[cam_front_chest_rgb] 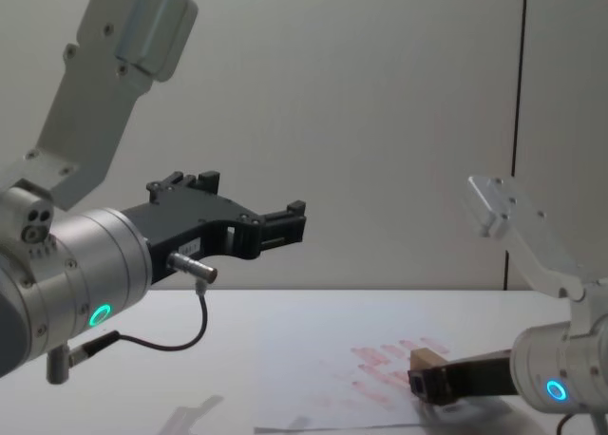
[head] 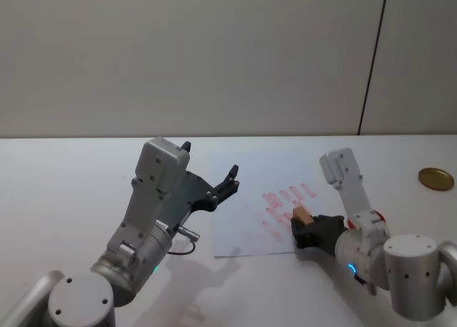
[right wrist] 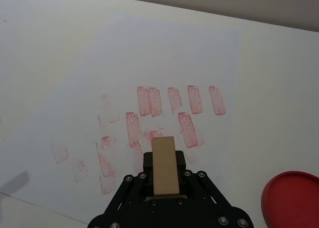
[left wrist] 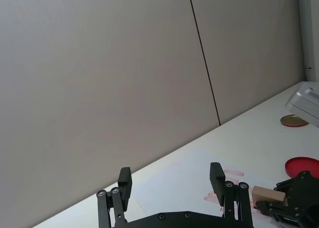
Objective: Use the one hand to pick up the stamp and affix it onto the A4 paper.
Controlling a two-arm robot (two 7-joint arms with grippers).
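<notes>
Right gripper (right wrist: 165, 174) around stamp (right wrist: 164, 157)

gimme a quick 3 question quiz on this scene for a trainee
1. True or false: the right gripper holds the stamp.
2. The left gripper is: A) open, raised above the table; B) shut, resting flat on it; C) holding the stamp.
3. What colour are the marks on the A4 paper?
Key: 1 true; 2 A; 3 red.
</notes>
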